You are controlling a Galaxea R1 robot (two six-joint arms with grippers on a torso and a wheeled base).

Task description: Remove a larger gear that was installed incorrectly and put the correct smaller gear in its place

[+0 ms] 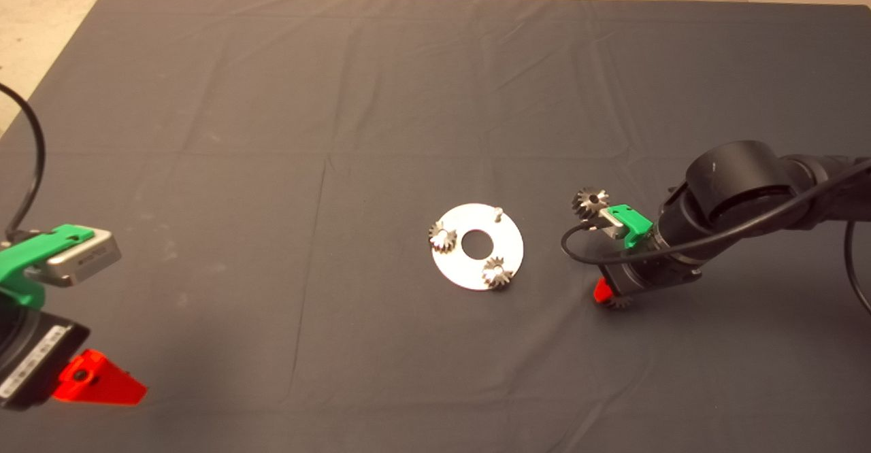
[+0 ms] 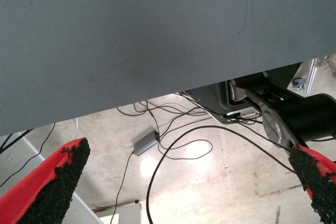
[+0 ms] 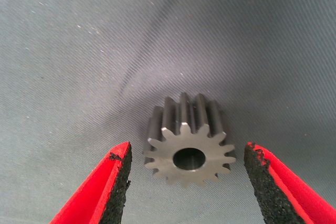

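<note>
The smaller gear (image 3: 185, 124) lies on the mat between the two red fingers of my open right gripper (image 3: 187, 149); neither pad touches it. In the head view this gripper (image 1: 607, 294) is low over the mat to the right of the round white plate (image 1: 478, 268), with the gear's teeth (image 1: 619, 302) just showing beneath it. The larger gear (image 1: 590, 200) lies loose on the mat behind the gripper. The plate carries two shiny gears (image 1: 443, 237) (image 1: 497, 273) and one bare pin (image 1: 499, 213). My left gripper (image 1: 95, 385) is parked at the lower left, open and empty.
The dark mat (image 1: 272, 133) covers the table, with its far edge and the pale floor beyond. A black cable (image 1: 578, 252) loops off the right wrist toward the plate. The left wrist view shows the mat's edge and cables (image 2: 173, 145) on the floor.
</note>
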